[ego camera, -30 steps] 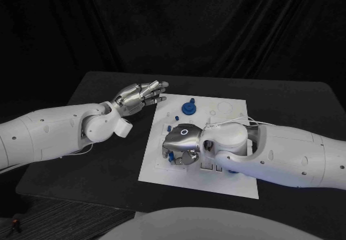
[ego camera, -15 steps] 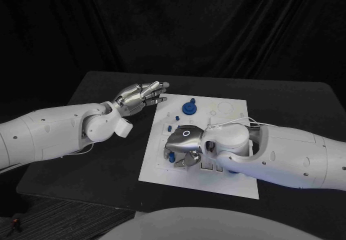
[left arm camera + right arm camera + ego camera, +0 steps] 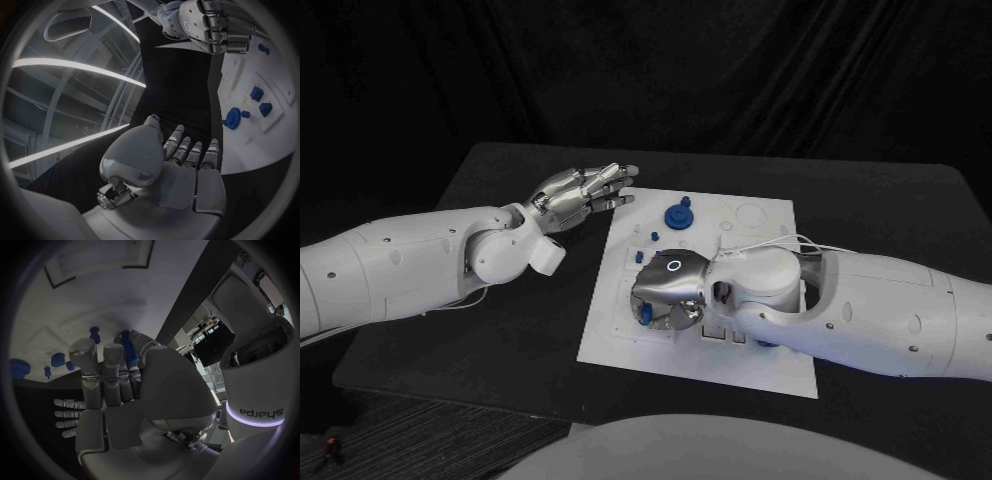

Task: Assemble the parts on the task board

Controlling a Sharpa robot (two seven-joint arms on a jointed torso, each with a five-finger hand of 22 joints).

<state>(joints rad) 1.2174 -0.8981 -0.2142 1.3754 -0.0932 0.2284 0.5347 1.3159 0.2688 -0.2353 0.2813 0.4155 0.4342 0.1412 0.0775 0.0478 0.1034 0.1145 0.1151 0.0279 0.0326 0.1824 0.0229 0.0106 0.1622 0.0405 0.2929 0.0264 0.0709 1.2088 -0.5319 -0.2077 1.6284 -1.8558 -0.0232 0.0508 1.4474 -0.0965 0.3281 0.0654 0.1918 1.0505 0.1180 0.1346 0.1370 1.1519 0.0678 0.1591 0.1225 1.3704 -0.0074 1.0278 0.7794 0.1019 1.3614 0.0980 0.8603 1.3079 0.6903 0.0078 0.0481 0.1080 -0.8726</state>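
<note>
The white task board (image 3: pixel 762 352) lies in the middle of the black table. My right hand (image 3: pixel 668 295) hovers low over the board's left half and pinches a slim blue peg (image 3: pixel 127 347) between thumb and fingers; the peg's end shows below the hand (image 3: pixel 646 320). A round blue part (image 3: pixel 678 215) stands near the board's far edge, with small blue pieces (image 3: pixel 651 235) beside it. My left hand (image 3: pixel 583 188) floats off the board's far left corner, fingers stretched out and holding nothing. From the left wrist the round part (image 3: pixel 232 117) and the right hand (image 3: pixel 212 25) also show.
Bare black table (image 3: pixel 516 310) stretches left of the board under my left arm. More small blue parts (image 3: pixel 94 332) stand in the board beyond the right hand's fingers. The table's far edge runs behind the board.
My right hand has shifted slightly toward the board's near side and kept its fingers curled round the blue peg. The left hand has stayed put.
</note>
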